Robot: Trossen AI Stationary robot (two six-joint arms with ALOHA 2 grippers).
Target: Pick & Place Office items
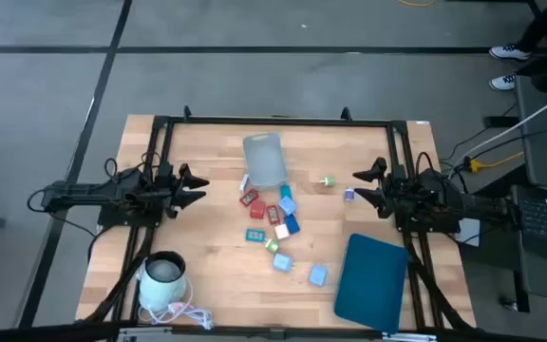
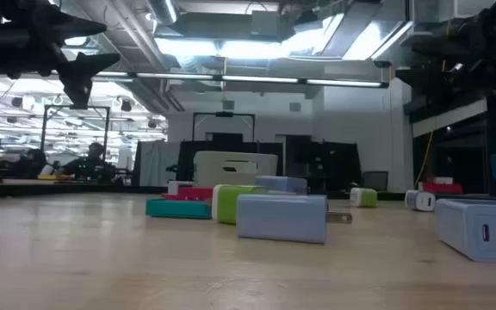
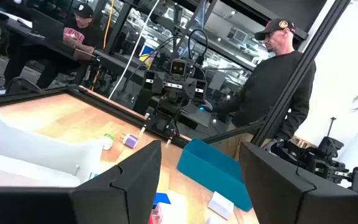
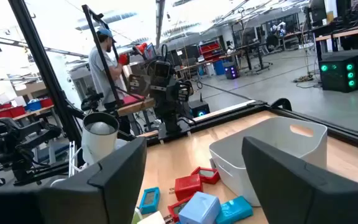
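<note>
1. Two grippers hover above the worktop (image 1: 216, 275), both empty: left gripper (image 1: 200, 184) at the left side, right gripper (image 1: 361, 184) at the right side, jaws wide apart on each.
2. Office items (image 1: 275, 226) lie scattered mid-worktop, loose, just below the grey bin (image 1: 264, 159), which stands upright.
3. Dark-teal tray (image 1: 369, 276) sits flat at the near right.
4. White cup-like object (image 1: 164, 277) stands near left.

Office items (image 1: 275, 226) include plug-in chargers.
</note>
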